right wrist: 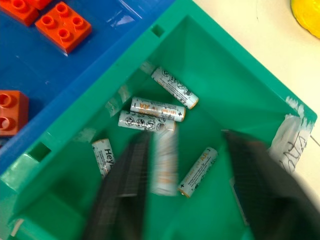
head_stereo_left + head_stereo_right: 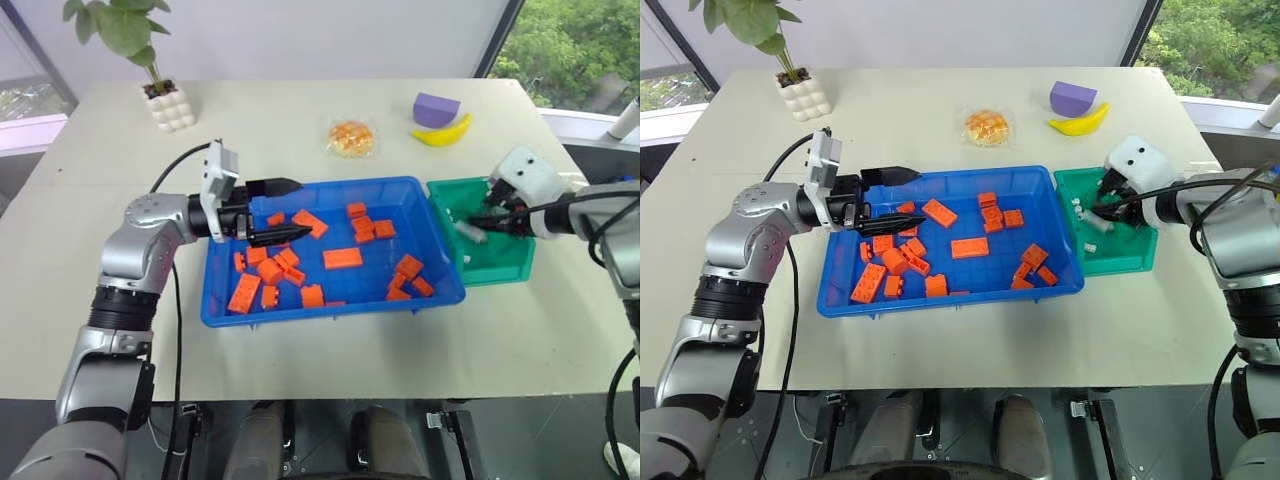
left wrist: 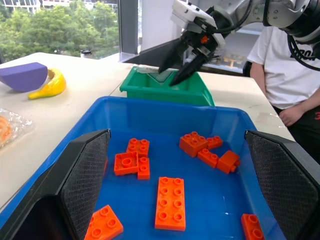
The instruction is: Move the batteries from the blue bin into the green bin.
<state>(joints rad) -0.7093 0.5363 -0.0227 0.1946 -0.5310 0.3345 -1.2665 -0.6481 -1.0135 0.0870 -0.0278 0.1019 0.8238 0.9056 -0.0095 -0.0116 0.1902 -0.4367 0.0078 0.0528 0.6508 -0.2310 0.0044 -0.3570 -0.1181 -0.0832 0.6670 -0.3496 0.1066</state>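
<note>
Parted right hand (image 1: 182, 200) fingers hang over green bin (image 1: 240, 90); its wrist view shows batteries (image 1: 157, 109); left hand (image 2: 283, 211) wide.

You've got orange bricks (image 2: 342, 258), a banana (image 2: 443, 132), purple block (image 2: 435, 107), potted plant (image 2: 165, 100), maybe a bagged pastry (image 2: 351, 138) on the bench (image 2: 300, 120).

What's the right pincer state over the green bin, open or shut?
Open. The right pincer hangs over the green bin, fingers apart; a blurred battery sits between them.
</note>
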